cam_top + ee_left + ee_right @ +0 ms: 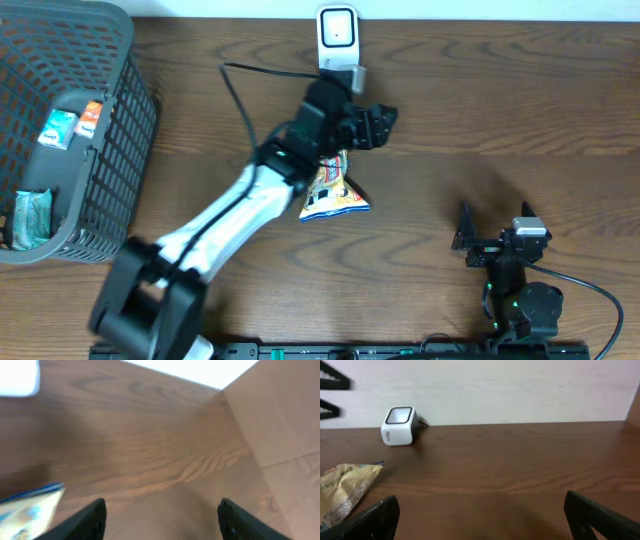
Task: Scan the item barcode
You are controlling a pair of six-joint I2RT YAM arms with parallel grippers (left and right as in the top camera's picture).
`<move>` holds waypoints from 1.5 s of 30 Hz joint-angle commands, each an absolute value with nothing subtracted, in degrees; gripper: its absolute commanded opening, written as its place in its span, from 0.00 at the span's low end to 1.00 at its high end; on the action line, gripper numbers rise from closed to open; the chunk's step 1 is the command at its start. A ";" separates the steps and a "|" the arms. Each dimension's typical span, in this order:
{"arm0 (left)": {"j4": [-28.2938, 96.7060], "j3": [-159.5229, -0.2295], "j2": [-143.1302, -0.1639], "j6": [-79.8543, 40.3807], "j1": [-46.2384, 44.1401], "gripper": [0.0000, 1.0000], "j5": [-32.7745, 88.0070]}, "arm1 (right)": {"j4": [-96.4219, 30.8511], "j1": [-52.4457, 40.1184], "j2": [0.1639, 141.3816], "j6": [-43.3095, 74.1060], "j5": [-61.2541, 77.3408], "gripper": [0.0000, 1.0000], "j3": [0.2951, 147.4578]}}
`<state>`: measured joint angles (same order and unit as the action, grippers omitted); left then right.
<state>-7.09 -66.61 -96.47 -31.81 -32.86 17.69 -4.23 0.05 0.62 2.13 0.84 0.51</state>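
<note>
The item, a yellow and blue snack bag point(334, 192), lies flat on the table just below my left wrist. Its corner shows at the lower left of the left wrist view point(29, 509) and at the left edge of the right wrist view point(341, 492). The white barcode scanner point(338, 36) stands at the table's far edge, also seen in the right wrist view point(399, 425). My left gripper point(382, 122) hovers right of the scanner and above the bag, open point(162, 521), with only wood between its fingers. My right gripper point(466, 236) rests open point(485, 521) at the near right.
A dark mesh basket point(120, 120) stands at the far left with small packets point(62, 128) inside. A black cable point(240, 100) runs along my left arm to its wrist. Bare wood lies between the bag and my right gripper.
</note>
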 commanded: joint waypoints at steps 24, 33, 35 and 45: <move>16.23 -67.94 -111.63 -26.26 -33.06 0.09 5.28 | -4.29 0.34 0.32 2.52 0.58 0.99 0.32; 17.80 -71.96 -98.39 -23.18 -32.82 0.08 5.26 | -4.29 0.34 0.32 2.52 0.58 0.99 0.32; 19.70 -71.94 -95.57 -22.50 -32.82 0.08 4.34 | -4.29 0.34 0.32 2.52 0.58 0.99 0.32; 30.44 -68.45 -102.94 -28.77 -33.93 0.08 0.80 | -4.27 0.34 0.32 2.52 0.58 0.99 0.32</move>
